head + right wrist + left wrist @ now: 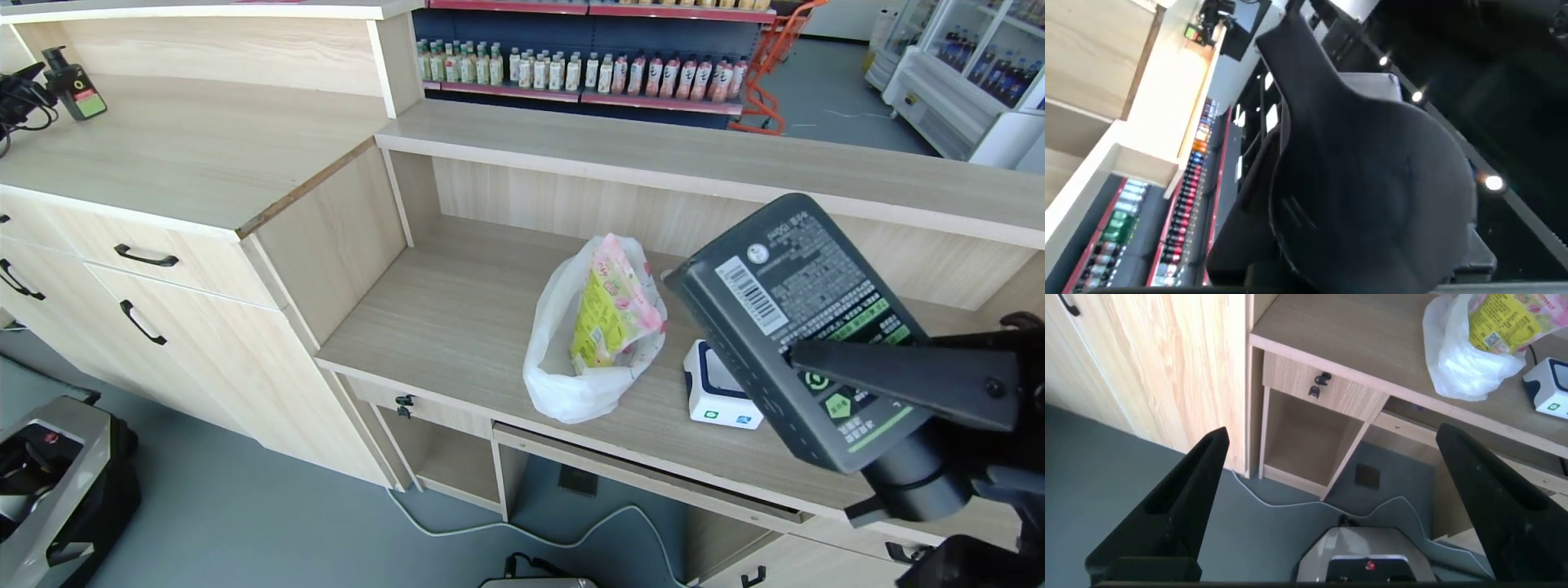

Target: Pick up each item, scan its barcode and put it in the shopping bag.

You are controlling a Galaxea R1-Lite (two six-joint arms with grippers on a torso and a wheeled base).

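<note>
- The right gripper point(824, 359) is clamped on a flat, dark grey bottle point(784, 286). One matte black finger point(898, 371) lies across the bottle's printed face.
- The bottle is a rounded-corner slab, tilted and held in the air above the right end of the low counter point(457, 318). Its white barcode label point(751, 294) faces up, toward the head camera.
- Just beneath the bottle's lower edge, a small white boxy scanner point(718, 396) with rounded corners sits on the pale wood-grain counter.
- Beside the scanner stands a thin, crinkled white plastic shopping bag point(555, 359), its mouth open. A glossy yellow and pink snack pouch point(608, 310) stands upright inside it.
- The left gripper point(1333, 437) hangs low over the grey floor in front of the counter, its two black wedge-shaped fingers point(1184, 506) spread wide apart and holding nothing.
- Behind the counter, a shelf holds a row of small bottles point(571, 69).
</note>
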